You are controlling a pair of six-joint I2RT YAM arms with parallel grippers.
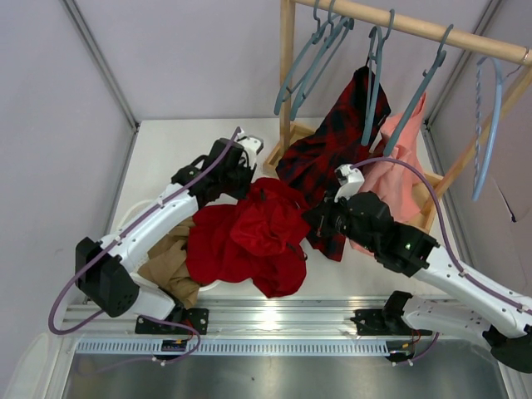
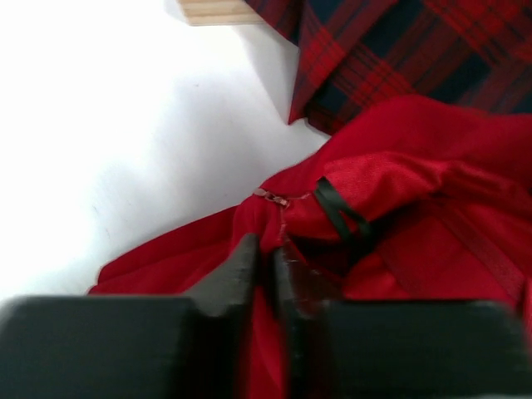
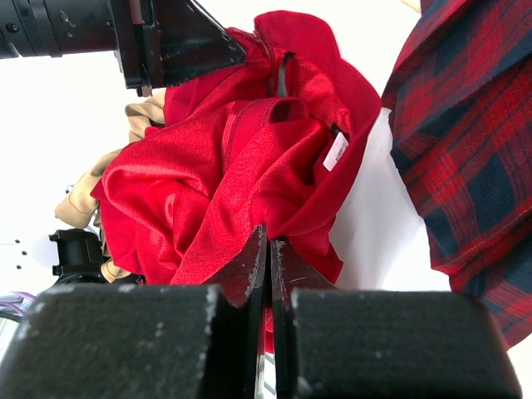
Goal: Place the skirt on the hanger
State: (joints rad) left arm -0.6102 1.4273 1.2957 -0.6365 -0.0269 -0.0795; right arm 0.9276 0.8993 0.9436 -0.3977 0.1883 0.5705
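Observation:
The bright-red skirt [image 1: 249, 237] is held up, bunched, over the white table between both arms. My left gripper [image 1: 246, 178] is at its far edge, and the left wrist view shows the jaws shut on a fold of skirt [image 2: 399, 191] beside the zip and a black loop; left gripper [image 2: 270, 249]. My right gripper [image 1: 320, 218] is at the skirt's right side, shut on a fold of the skirt [image 3: 233, 166]; right gripper [image 3: 268, 237]. An empty grey-blue hanger [image 1: 312, 58] hangs from the wooden rail [image 1: 432, 32] at the back, apart from both grippers.
A red-and-black plaid garment [image 1: 332, 158] and a pink garment [image 1: 399, 174] hang on other grey-blue hangers, reaching down to the table by my right gripper. A paler blue hanger [image 1: 490, 125] hangs far right. A tan garment [image 1: 170, 266] lies under the skirt's left side. The rack's wooden post [image 1: 287, 75] stands behind.

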